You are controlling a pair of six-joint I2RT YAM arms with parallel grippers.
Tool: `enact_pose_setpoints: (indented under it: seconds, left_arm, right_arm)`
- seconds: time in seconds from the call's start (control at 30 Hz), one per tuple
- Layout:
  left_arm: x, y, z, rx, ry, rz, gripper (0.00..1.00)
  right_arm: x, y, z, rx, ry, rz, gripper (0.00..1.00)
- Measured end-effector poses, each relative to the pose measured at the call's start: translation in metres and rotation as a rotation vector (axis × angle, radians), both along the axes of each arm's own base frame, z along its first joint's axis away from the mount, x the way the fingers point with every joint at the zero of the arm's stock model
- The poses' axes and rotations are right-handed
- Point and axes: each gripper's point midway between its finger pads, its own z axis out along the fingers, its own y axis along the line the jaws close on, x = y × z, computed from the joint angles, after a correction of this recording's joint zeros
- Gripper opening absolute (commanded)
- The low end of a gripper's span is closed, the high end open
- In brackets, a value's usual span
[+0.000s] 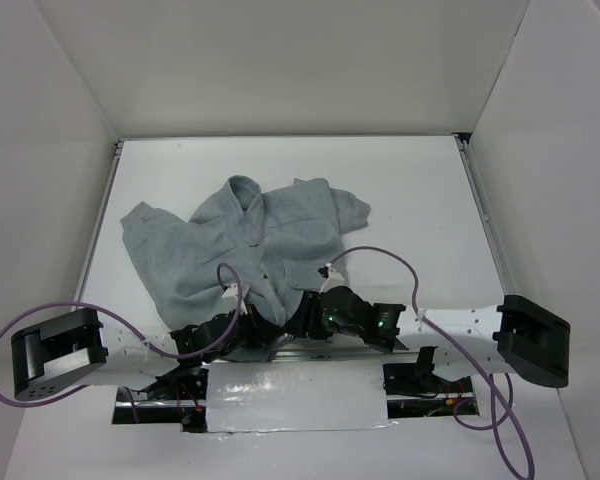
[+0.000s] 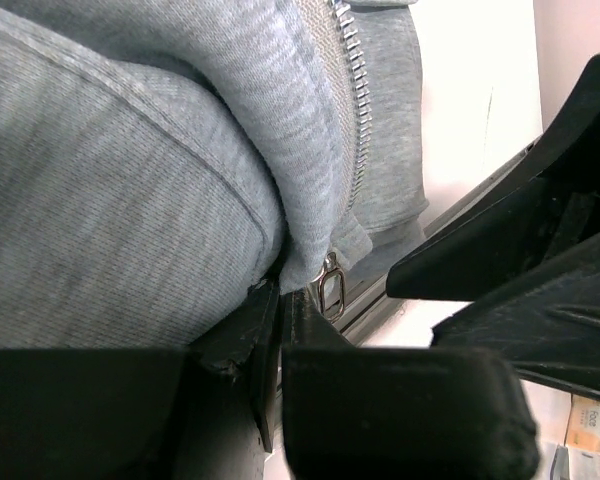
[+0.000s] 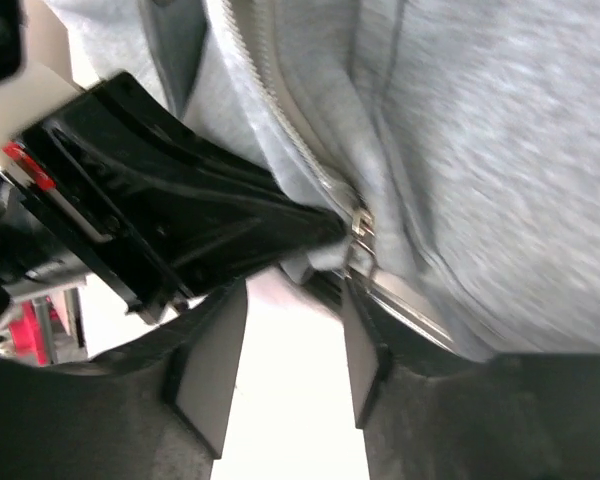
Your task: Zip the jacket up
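The light-grey fleece jacket (image 1: 240,240) lies crumpled mid-table, collar far, hem at the near edge. My left gripper (image 1: 267,320) is shut on the jacket's bottom hem right beside the zipper; in the left wrist view (image 2: 280,292) its black fingers pinch the grey fabric, and the metal zipper pull (image 2: 330,286) hangs just to the right. The pale zipper teeth (image 2: 358,90) run up from there. My right gripper (image 1: 307,306) is open; in the right wrist view (image 3: 292,295) its dark grey pads (image 3: 212,370) sit just below the zipper slider (image 3: 360,225), not closed on it.
The left gripper's black body (image 3: 180,215) crowds the right wrist view. A metal rail (image 1: 310,352) runs along the table's near edge under both grippers. White walls enclose the table (image 1: 420,200). Purple cables (image 1: 400,265) loop over the near part.
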Motion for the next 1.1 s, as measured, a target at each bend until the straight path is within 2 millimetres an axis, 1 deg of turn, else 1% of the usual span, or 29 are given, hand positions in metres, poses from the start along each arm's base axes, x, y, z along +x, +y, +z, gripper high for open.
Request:
enact_pose_setpoints:
  seconds: [0.07,0.17,0.33,0.43,0.67,1.1]
  left_arm:
    - [0.0,0.0,0.0,0.0,0.0,-0.001,0.0]
    - [0.0,0.0,0.0,0.0,0.0,-0.001,0.0]
    - [-0.001,-0.001,-0.002,0.003,0.003,-0.004,0.0]
    - [-0.001,-0.001,-0.001,0.002,0.002,-0.005,0.0]
    - [-0.001,-0.001,-0.001,0.002,0.002,-0.005,0.0]
    - [-0.001,-0.001,-0.001,0.002,0.002,-0.006,0.0]
  right_arm:
    - [-0.003,-0.005,-0.003,0.0,0.007,-0.002,0.53]
    - [-0.007,-0.01,-0.016,-0.024,0.028,0.002,0.53]
    - [-0.013,-0.011,-0.036,-0.048,0.073,0.016,0.51]
    - [-0.017,-0.013,-0.044,-0.048,0.088,0.023,0.49]
    - [-0.016,-0.007,-0.042,-0.02,0.085,0.028,0.41]
    - [-0.013,-0.004,-0.042,-0.013,0.079,0.02,0.32]
